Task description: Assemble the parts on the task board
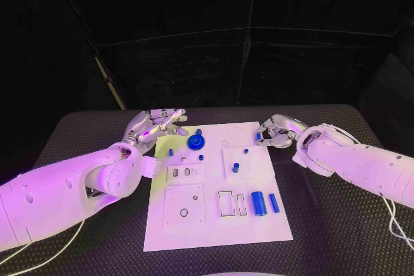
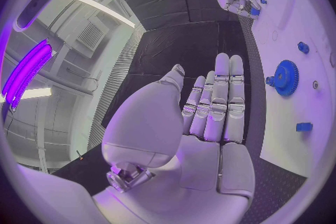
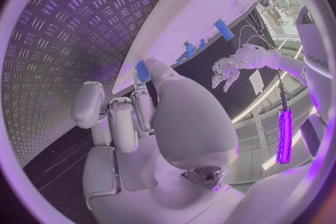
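The white task board [image 1: 216, 228] lies in the middle of the table. Near its far end sits a blue gear [image 1: 197, 143] [image 2: 285, 77], with small blue pegs [image 1: 236, 167] standing around it. Two blue cylinders [image 1: 257, 202] lie side by side near the board's right edge. My left hand [image 1: 160, 124] [image 2: 213, 106] hovers by the board's far left corner, its fingers stretched out and holding nothing. At the far right edge, my right hand [image 1: 277, 132] [image 3: 150, 123] pinches a small blue part [image 1: 259, 136] [image 3: 143, 71] [image 2: 255, 11] between thumb and finger. Whether that part is off the board I cannot tell.
The board has several recesses and slots, among them a rectangular frame [image 1: 226, 203] and an oval hole [image 1: 183, 212]. A black ribbed mat [image 1: 345, 228] covers the table around the board. A white cable [image 1: 395, 219] hangs from my right arm.
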You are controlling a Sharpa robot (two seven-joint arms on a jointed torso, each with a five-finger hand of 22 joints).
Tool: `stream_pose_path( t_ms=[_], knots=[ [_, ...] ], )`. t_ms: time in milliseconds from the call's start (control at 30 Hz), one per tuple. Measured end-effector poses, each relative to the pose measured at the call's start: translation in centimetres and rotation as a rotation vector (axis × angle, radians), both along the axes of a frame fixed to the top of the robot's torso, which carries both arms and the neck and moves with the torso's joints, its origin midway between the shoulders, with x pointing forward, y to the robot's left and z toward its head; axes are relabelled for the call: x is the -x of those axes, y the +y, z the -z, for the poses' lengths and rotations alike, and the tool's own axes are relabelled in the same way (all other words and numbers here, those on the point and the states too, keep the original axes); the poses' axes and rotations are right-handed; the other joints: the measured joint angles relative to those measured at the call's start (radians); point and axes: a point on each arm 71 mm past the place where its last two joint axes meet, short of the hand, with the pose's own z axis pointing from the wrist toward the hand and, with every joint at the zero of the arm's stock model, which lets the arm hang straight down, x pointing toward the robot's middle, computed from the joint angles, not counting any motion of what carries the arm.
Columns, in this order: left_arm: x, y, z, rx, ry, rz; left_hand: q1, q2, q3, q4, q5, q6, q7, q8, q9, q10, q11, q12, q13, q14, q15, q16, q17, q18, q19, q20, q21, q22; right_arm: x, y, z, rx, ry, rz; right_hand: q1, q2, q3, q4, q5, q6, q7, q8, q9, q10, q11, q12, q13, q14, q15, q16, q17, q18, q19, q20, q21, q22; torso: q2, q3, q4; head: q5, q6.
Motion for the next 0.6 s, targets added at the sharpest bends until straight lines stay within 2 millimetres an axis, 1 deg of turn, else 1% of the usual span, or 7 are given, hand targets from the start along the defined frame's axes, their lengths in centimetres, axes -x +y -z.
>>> stream_pose_path(
  t_ms=[33,67,200,267,333,467,600],
  knots=[
    [0.00,0.00,0.00,0.000,0.000,0.000,0.000,0.000,0.000,0.000,0.000,0.000,0.000,0.000,0.000,0.000,0.000,0.000,0.000,0.000,0.000,0.000,0.000,0.000,0.000,0.000,0.000,0.000,0.00,0.00,0.00,0.000,-0.001,0.000,0.000,0.000,0.001,-0.001,0.000,0.011,-0.004,0.005,0.001,0.003,-0.003,0.003,0.000,-0.001,-0.001,0.000,0.000,0.000,0.002,-0.002,0.000,0.002,0.000,0.0000,0.0001,0.000,0.000],
    [0.00,0.00,0.00,0.000,0.000,0.000,0.000,0.000,0.000,0.000,0.000,0.000,0.000,0.000,0.000,0.000,0.000,0.000,0.000,0.000,0.000,0.000,0.000,0.000,0.000,0.000,0.000,0.000,-0.01,-0.01,-0.01,0.000,-0.002,0.001,0.001,0.005,0.003,-0.003,0.000,0.022,-0.007,0.009,0.002,0.005,-0.006,0.003,0.000,0.001,-0.004,0.000,0.000,0.000,0.004,-0.004,0.004,0.003,0.000,0.0000,0.0000,0.000,0.000],
    [0.00,0.00,0.01,0.000,0.001,0.000,0.000,0.000,-0.003,-0.003,0.000,0.000,0.000,0.000,0.000,0.004,0.004,0.000,0.000,0.000,0.000,-0.005,0.005,0.000,0.000,0.000,0.000,0.000,-0.03,-0.04,-0.07,-0.002,-0.009,0.003,-0.004,0.015,0.007,-0.007,-0.020,0.056,-0.024,0.028,0.003,0.007,-0.025,0.003,0.000,0.000,-0.018,0.000,0.000,0.000,0.005,-0.017,0.004,0.005,0.000,0.0001,0.0001,0.000,-0.001],
    [-0.01,0.01,0.01,0.000,0.001,0.000,0.000,0.000,-0.003,-0.003,0.000,0.000,0.000,0.000,0.000,0.004,0.004,0.000,0.000,0.000,0.000,-0.005,0.005,0.000,0.000,0.000,0.000,0.000,-0.05,-0.03,-0.09,-0.004,-0.013,0.005,-0.006,0.018,0.006,-0.007,-0.029,0.058,-0.022,0.040,0.005,0.008,-0.027,0.003,0.000,0.001,-0.021,0.000,0.000,0.000,0.007,-0.018,0.004,0.006,0.000,0.0006,0.0000,0.000,-0.001],
    [-0.03,0.04,0.03,0.000,0.001,0.000,0.000,0.000,-0.003,-0.003,0.000,0.002,0.002,0.000,0.000,0.004,0.004,0.000,0.000,0.000,0.000,-0.005,0.005,0.000,0.000,0.000,0.000,0.000,-0.08,0.02,-0.11,-0.006,-0.019,0.006,-0.006,0.022,0.009,-0.010,-0.039,0.059,-0.020,0.046,0.005,0.007,-0.031,0.003,0.000,-0.001,-0.027,0.000,0.000,0.000,0.007,-0.026,0.004,0.007,0.000,0.0012,0.0000,0.002,-0.001],
    [-0.05,0.04,0.07,0.000,0.002,0.001,0.000,0.000,-0.003,-0.003,0.000,0.004,0.004,0.000,0.000,0.004,0.004,0.000,0.000,0.000,0.000,-0.005,0.006,0.000,0.000,0.000,0.000,0.000,-0.11,0.23,-0.17,-0.011,-0.031,0.008,-0.004,0.033,0.013,-0.014,-0.057,0.059,-0.020,0.046,0.005,0.010,-0.035,0.003,0.000,0.002,-0.030,0.000,0.000,0.000,0.010,-0.029,0.004,0.007,-0.002,0.0013,0.0001,0.005,0.002],
    [-0.08,0.07,0.11,0.000,0.002,0.002,0.000,0.000,-0.003,-0.003,0.000,0.004,0.004,0.000,0.000,0.004,0.004,0.000,0.000,0.000,0.000,-0.005,0.007,0.000,0.000,0.000,0.000,0.000,0.17,0.72,-0.44,-0.021,-0.043,0.001,-0.003,0.040,0.019,-0.016,-0.059,0.059,-0.020,0.046,0.005,0.010,-0.035,0.003,0.000,0.002,-0.030,0.000,0.000,0.000,0.007,-0.032,0.004,0.007,-0.005,0.0007,0.0007,0.007,0.008]
  ],
)
